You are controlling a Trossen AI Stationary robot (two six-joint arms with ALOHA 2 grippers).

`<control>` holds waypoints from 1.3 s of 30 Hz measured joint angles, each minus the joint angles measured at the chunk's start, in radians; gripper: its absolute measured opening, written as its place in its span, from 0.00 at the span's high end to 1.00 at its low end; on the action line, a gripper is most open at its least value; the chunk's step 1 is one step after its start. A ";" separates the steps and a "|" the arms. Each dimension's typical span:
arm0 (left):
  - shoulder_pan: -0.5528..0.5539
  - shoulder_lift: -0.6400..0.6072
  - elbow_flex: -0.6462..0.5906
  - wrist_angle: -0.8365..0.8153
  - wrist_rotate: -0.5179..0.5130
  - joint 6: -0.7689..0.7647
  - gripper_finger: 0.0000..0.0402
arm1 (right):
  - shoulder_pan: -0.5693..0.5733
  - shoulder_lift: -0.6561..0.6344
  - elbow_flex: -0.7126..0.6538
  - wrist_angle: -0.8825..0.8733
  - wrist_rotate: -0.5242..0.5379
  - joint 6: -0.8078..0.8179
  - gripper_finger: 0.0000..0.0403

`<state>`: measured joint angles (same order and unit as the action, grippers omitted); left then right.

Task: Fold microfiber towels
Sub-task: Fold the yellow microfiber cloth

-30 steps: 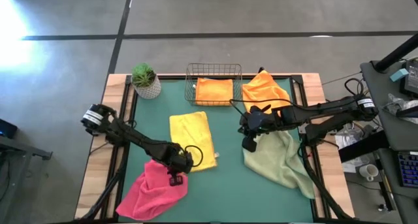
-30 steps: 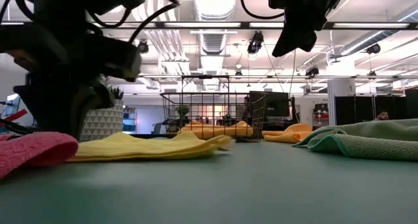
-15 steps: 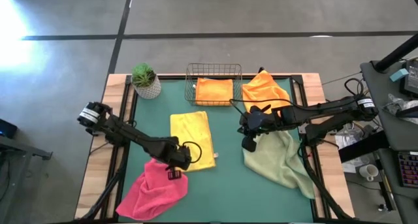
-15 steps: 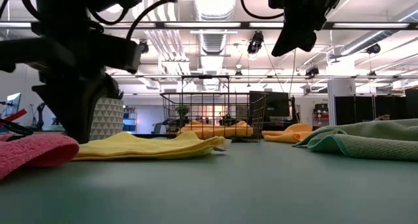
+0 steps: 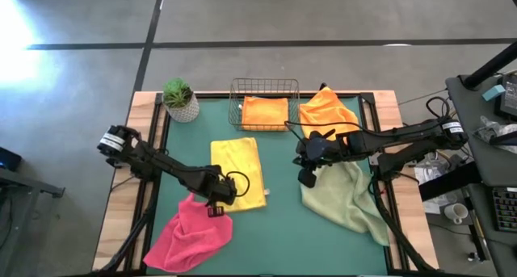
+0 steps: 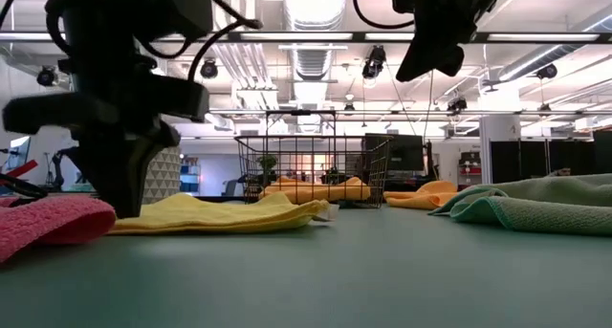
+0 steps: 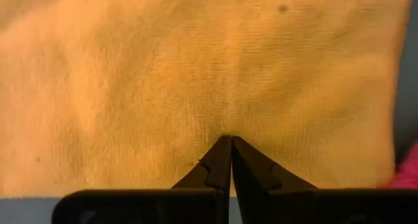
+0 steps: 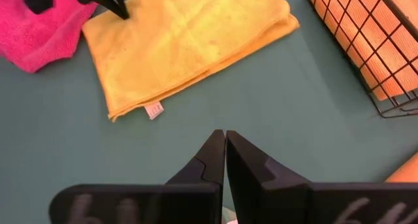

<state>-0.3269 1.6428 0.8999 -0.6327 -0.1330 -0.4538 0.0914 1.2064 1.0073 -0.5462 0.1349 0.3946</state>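
A yellow towel (image 5: 238, 172) lies folded flat on the green table, its white tag (image 8: 154, 110) at the near right corner. My left gripper (image 5: 216, 210) is shut, with its tips down at the towel's near left corner, next to a crumpled pink towel (image 5: 190, 232). My right gripper (image 5: 307, 178) hangs shut and empty in the air (image 6: 421, 65), over the far edge of a pale green towel (image 5: 347, 198). An orange towel (image 5: 327, 107) lies bunched at the far right. Another orange towel (image 5: 265, 111) lies folded in the wire basket (image 5: 236, 107). My left gripper sets its shut fingertips (image 7: 222, 152) down on the top layer of the yellow towel, near the near left corner (image 7: 225, 123). The fingers come from above and point steeply down. The towel lies flat on the table, with nothing pinched between the fingers.
A small potted plant (image 5: 179, 99) stands at the far left corner, beside the basket. Bare green table (image 5: 279, 228) shows between the pink and pale green towels. Wooden rails (image 5: 121, 196) frame the table.
My left gripper has moved a little toward the far edge, off the pink towel's far edge and onto the yellow towel's near left corner, turning slightly as it went. It has stayed shut. The yellow towel has turned slightly.
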 joint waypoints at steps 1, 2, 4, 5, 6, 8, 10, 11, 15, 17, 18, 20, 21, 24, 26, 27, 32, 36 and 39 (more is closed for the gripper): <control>0.007 -0.002 -0.006 0.002 0.000 0.000 1.00 | 0.000 0.000 0.000 0.008 0.000 0.000 0.98; 0.016 -0.003 -0.013 0.004 0.000 0.000 1.00 | 0.000 0.000 0.000 0.012 0.000 0.000 0.98; 0.032 -0.005 -0.024 0.006 0.000 0.000 1.00 | 0.000 0.000 0.000 0.013 0.000 0.000 0.98; 0.039 -0.006 -0.027 0.006 0.001 0.000 1.00 | 0.000 0.000 0.000 0.013 0.000 0.003 0.98; 0.045 -0.006 -0.028 0.006 0.003 0.000 1.00 | 0.000 0.000 0.000 0.013 0.000 0.007 0.98; 0.055 -0.005 -0.029 0.006 -0.021 0.013 1.00 | 0.000 0.000 0.000 0.013 0.004 0.011 0.98; 0.069 -0.005 -0.031 0.009 -0.057 0.044 1.00 | 0.000 0.000 0.000 0.013 0.018 0.012 0.98; 0.076 -0.004 -0.031 0.014 -0.067 0.057 1.00 | 0.000 0.000 0.000 0.012 0.024 0.012 0.98; 0.111 -0.003 -0.033 0.023 -0.083 0.102 1.00 | 0.000 0.000 0.000 0.012 0.026 0.014 0.98; 0.131 -0.003 -0.031 0.022 -0.090 0.133 1.00 | 0.000 0.000 0.000 0.012 0.026 0.014 0.98; 0.135 -0.003 -0.028 0.021 -0.090 0.146 1.00 | 0.000 0.000 0.000 0.013 0.026 0.014 0.98; 0.139 -0.004 -0.016 0.010 -0.090 0.154 1.00 | 0.000 0.000 0.000 0.013 0.026 0.014 0.98; 0.139 -0.006 -0.008 0.004 -0.086 0.154 1.00 | 0.000 0.000 0.000 0.013 0.026 0.014 0.98; 0.137 -0.035 0.023 -0.022 -0.068 0.155 1.00 | 0.000 0.000 0.000 0.012 0.026 0.014 0.98; 0.136 -0.061 0.036 -0.045 -0.056 0.154 1.00 | 0.000 0.000 0.000 0.013 0.026 0.014 0.98; 0.136 -0.071 0.040 -0.058 -0.043 0.153 1.00 | 0.000 0.000 0.000 0.013 0.026 0.014 0.98; 0.136 -0.149 0.060 -0.081 -0.030 0.152 1.00 | 0.001 0.000 0.000 0.027 0.026 0.014 0.98; 0.135 -0.209 0.073 -0.097 -0.030 0.148 0.95 | 0.003 0.000 0.000 0.038 0.023 0.007 0.98; 0.135 -0.253 0.087 -0.128 -0.030 0.166 0.88 | 0.007 0.000 0.000 0.045 0.016 -0.001 0.98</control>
<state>-0.1917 1.3902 0.9868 -0.7612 -0.1627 -0.2881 0.0987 1.2064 1.0073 -0.5015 0.1506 0.3936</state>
